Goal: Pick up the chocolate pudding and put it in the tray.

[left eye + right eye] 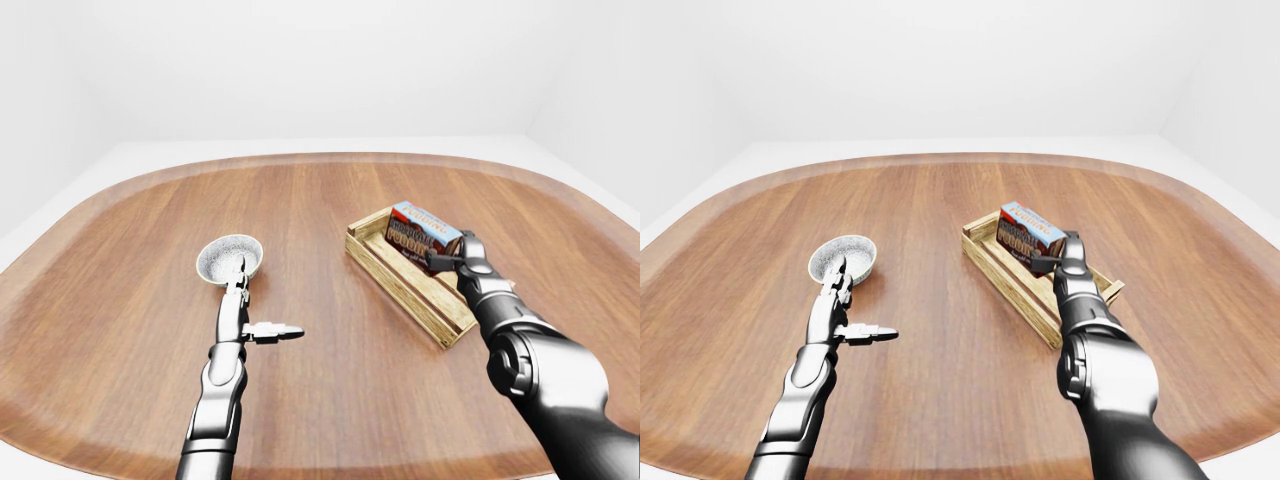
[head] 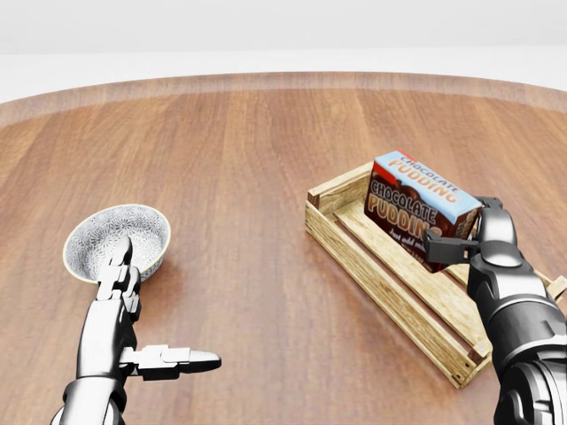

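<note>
The chocolate pudding (image 2: 416,206) is a brown and blue box with orange lettering, tilted above the wooden slatted tray (image 2: 381,274) at the right of the head view. My right hand (image 2: 461,241) is shut on the box's right end, fingers round its lower corner. The box's lower edge is still above the tray's slats. My left hand (image 2: 142,332) stands open at the lower left, holding nothing, far from the box.
A white patterned bowl (image 2: 117,239) sits on the wooden table (image 2: 248,159) at the left, just above my left hand's fingertips. The table's curved far edge runs across the top of the head view.
</note>
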Robot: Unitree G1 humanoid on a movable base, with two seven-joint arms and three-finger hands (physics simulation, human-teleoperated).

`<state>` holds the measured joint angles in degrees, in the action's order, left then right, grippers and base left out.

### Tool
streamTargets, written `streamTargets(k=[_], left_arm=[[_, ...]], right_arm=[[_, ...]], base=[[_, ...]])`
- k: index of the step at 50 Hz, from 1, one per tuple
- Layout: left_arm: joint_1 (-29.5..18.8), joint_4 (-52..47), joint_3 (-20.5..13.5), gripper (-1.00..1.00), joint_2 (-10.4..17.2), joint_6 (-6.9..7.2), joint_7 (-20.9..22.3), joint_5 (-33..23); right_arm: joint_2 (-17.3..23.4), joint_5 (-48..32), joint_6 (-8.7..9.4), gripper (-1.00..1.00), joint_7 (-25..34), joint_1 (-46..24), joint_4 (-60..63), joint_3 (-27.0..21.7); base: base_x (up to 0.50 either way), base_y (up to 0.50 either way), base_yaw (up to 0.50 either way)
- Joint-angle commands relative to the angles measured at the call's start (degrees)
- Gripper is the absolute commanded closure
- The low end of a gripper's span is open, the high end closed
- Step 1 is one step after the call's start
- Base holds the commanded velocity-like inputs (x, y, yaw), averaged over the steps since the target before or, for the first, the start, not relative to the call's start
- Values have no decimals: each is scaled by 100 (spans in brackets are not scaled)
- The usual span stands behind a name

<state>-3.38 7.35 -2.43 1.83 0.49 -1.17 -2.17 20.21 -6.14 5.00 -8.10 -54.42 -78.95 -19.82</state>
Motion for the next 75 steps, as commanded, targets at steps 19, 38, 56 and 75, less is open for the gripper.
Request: streamTargets(k=[19, 38, 56, 75], left_arm=[[18, -58, -10, -100, -25, 59, 62, 82], [23, -85, -5, -100, -27, 87, 68, 72], [25, -78, -9, -100, -27, 85, 60, 76], [25, -79, -8, -100, -26, 89, 62, 74]], right_arm=[[-36, -125, 0, 100, -46, 266, 29, -125], [-20, -125, 0, 100, -78, 524, 19, -196], [27, -63, 0, 100, -44, 617, 19, -249], [24, -45, 0, 100, -52, 772, 12, -294]], base=[[0, 0, 0], [0, 0, 0], [0, 0, 0], [0, 0, 0]])
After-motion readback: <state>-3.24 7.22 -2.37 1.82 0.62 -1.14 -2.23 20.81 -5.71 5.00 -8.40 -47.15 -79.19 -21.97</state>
